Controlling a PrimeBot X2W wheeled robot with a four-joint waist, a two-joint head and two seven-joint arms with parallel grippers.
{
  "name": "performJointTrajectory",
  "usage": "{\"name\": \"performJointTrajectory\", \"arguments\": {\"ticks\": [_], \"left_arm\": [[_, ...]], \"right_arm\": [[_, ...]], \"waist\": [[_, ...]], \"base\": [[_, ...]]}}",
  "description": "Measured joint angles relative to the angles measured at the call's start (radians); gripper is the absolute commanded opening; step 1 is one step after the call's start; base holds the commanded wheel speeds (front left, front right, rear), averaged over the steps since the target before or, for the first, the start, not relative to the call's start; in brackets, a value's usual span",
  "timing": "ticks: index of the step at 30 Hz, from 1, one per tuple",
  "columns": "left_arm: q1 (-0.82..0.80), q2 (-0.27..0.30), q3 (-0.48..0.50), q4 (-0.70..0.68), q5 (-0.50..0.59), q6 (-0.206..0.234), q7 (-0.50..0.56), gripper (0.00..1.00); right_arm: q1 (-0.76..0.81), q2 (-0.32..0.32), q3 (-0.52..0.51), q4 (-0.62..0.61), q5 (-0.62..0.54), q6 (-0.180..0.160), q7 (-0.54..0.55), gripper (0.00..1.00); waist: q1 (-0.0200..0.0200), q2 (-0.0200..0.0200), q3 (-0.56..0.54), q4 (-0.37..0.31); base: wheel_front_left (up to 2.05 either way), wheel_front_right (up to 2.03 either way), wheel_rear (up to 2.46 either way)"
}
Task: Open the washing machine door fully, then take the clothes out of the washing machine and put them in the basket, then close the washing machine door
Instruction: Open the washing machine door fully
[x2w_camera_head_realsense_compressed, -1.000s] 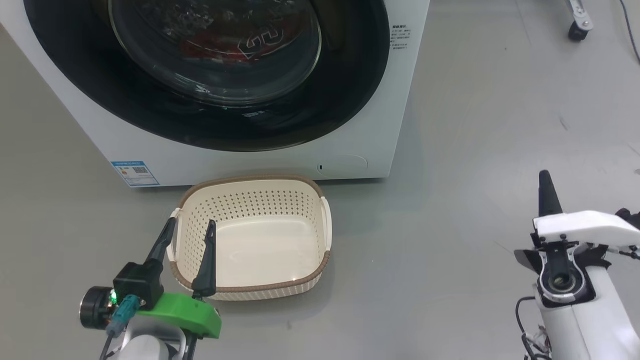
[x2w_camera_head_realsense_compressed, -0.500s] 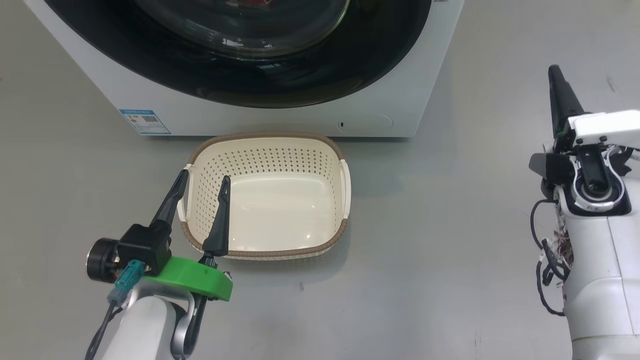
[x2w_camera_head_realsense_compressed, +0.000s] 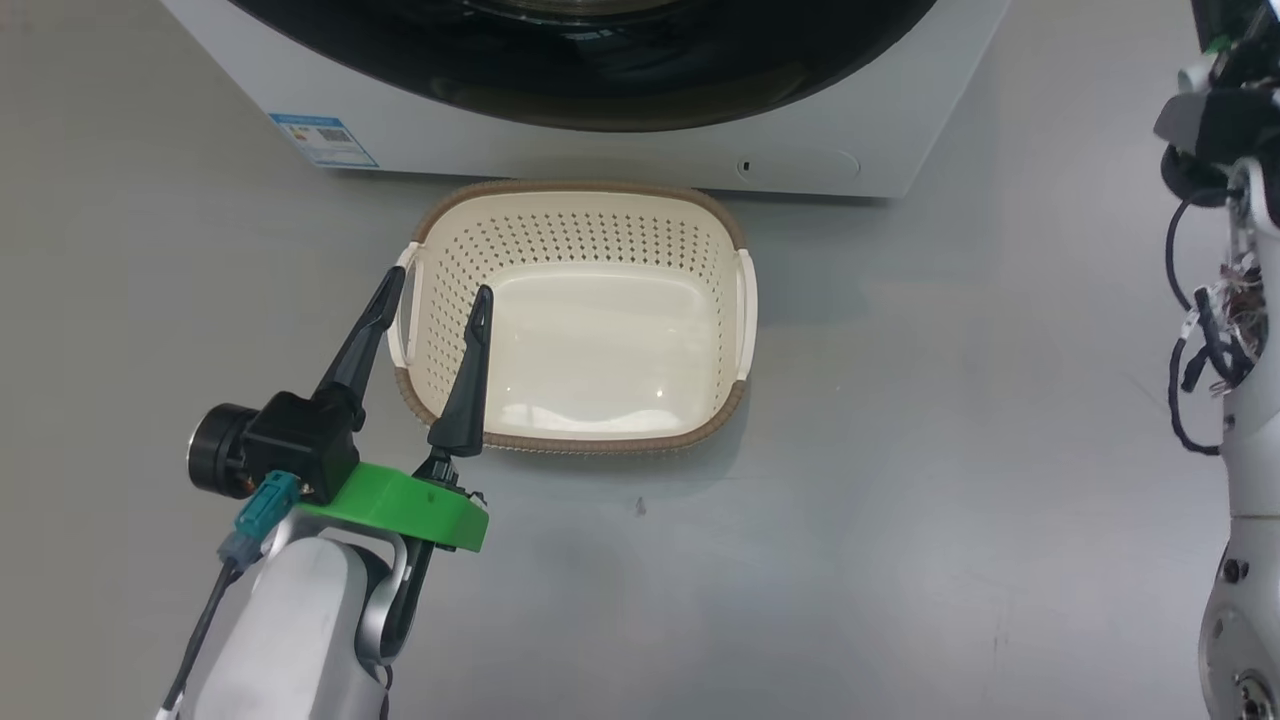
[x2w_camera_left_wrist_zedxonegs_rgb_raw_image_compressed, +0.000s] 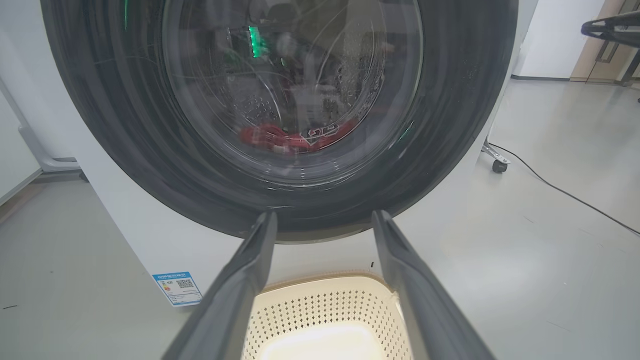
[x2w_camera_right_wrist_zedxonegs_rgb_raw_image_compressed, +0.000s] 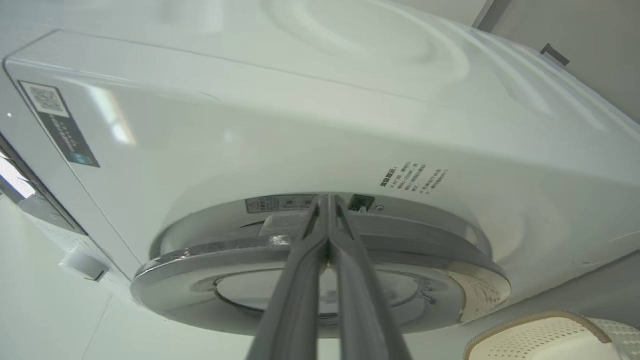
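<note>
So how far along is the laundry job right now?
Nothing finished yet. The round glossy black door isn't swung open; the shut right gripper has its tips at the door's rim. Behind the glass lie red clothes; the cream perforated basket is empty. Remaining: opening, unloading, closing.

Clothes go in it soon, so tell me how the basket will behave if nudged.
The basket is empty, thin perforated plastic, so it is probably light and apt to slide on the smooth floor. It sits wide and low, so tipping seems unlikely. Its moulded walls and rim look stiff and would likely hold their shape.
</note>
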Motion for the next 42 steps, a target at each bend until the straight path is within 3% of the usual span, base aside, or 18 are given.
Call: {"name": "performJointTrajectory", "arguments": {"ticks": [8,20,42], "left_arm": [[-0.037,-0.007,-0.014,-0.004,-0.003,-0.009,0.000,1.00],[-0.071,-0.011,-0.024,-0.004,-0.019,-0.018,0.000,1.00],[-0.083,-0.015,-0.035,-0.012,-0.055,-0.016,0.000,1.00]], "right_arm": [[-0.116,-0.069,0.036,0.017,-0.007,-0.044,0.095,0.00],[-0.252,-0.097,0.070,0.073,-0.007,-0.092,0.192,0.00],[-0.335,-0.115,0.066,0.167,0.045,-0.097,0.309,0.00]], "waist": [[0.0000,0.0000,0.061,0.054],[0.0000,0.0000,0.124,0.134],[0.0000,0.0000,0.154,0.151]], "base": [[0.00,0.00,0.00],[0.00,0.00,0.00],[0.00,0.00,0.00]]}}
